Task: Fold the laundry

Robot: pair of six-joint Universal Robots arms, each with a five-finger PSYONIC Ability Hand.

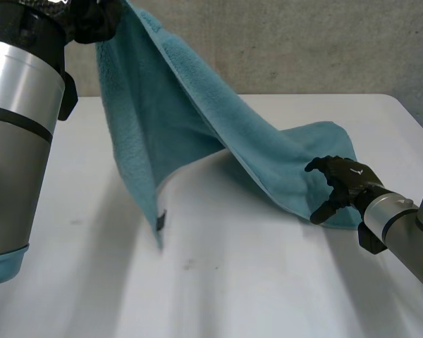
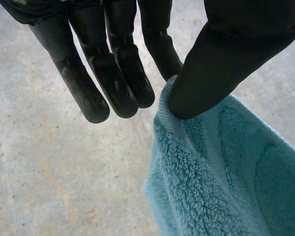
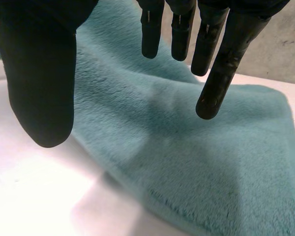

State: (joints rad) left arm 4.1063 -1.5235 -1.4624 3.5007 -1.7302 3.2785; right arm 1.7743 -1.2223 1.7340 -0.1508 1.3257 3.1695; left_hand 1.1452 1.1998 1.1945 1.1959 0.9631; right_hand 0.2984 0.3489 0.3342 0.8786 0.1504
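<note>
towel (image 1: pixel 197 134) top cut off, left hand (image 1: pixel 92 22) cropped

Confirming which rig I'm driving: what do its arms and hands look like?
The left arm and right arm are smooth silver-grey cylinders with black bands; the left one carries a light-blue cap. The left hand and right hand are matte black, with rounded, segmented fingers and a broad thumb.

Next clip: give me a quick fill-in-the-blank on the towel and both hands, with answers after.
1. The left hand pinches a raised corner of the towel between a finger and its ____.
2. The towel's other end lies on the white ____.
3. The right hand, over that end, has its fingers ____, gripping nothing.
Answers: thumb; table; open.
</note>
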